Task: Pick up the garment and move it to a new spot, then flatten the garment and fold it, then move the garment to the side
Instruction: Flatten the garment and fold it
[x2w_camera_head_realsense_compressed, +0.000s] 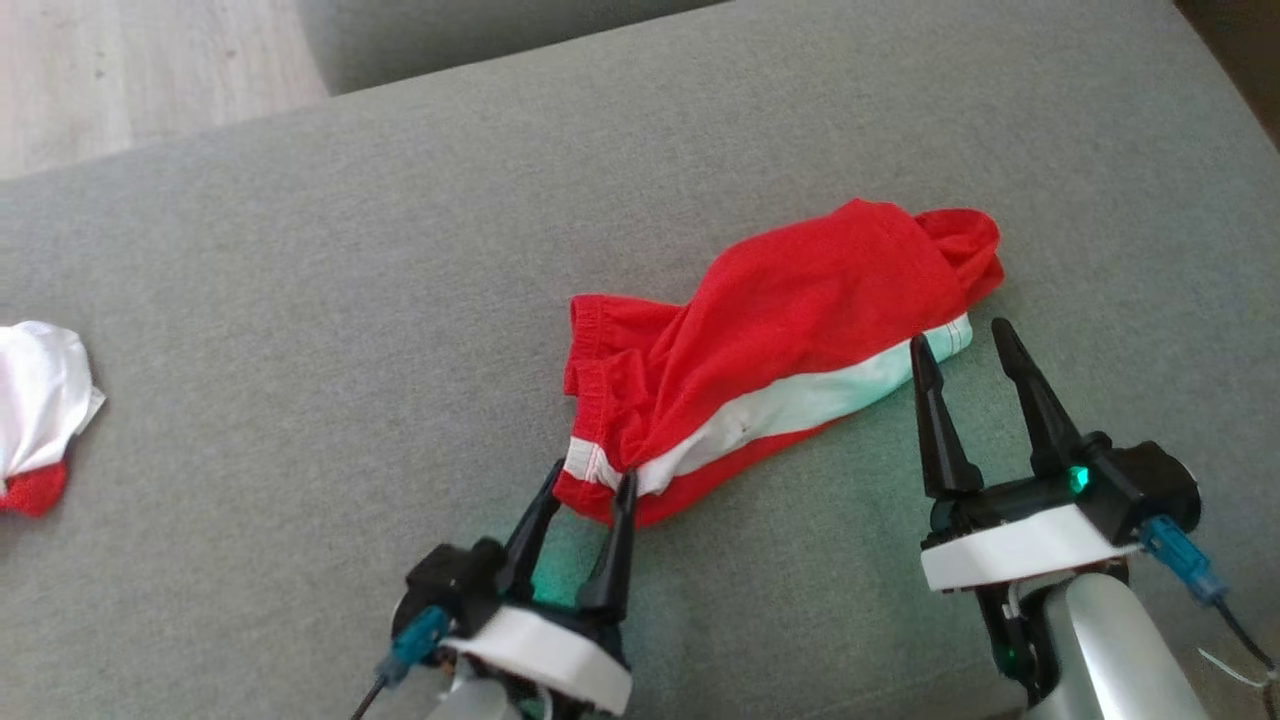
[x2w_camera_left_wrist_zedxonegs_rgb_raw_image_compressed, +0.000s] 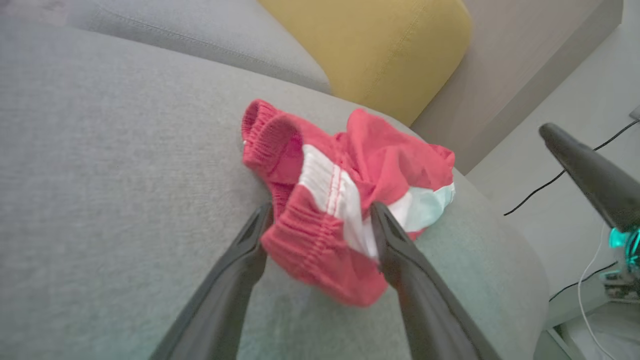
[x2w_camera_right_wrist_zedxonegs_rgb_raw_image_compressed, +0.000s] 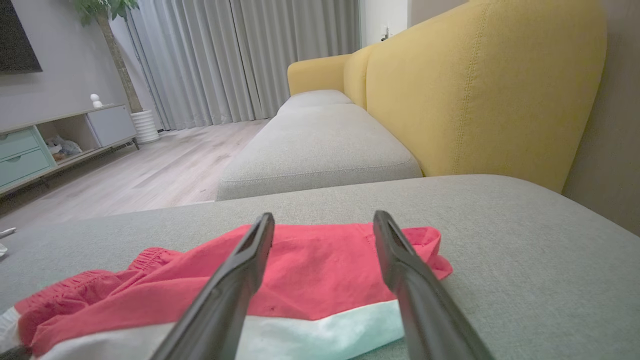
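My left gripper (x2w_camera_head_realsense_compressed: 590, 478) stands open astride one corner of the garment (x2w_camera_head_realsense_compressed: 780, 320); my right gripper (x2w_camera_head_realsense_compressed: 960, 338) is open at its far end. If I pull away carelessly, a finger could snag the bunched cloth and drag it.

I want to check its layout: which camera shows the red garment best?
Head view: the whole red garment shows, crumpled on the cushion. Left wrist view shows it foreshortened; right wrist view cuts off its near edge.

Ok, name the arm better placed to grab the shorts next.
Left, probably. The left tool stands open, straddling the waistband corner of the red shorts. The right tool, also open, points at the flatter leg end; whether it straddles any cloth is unclear.
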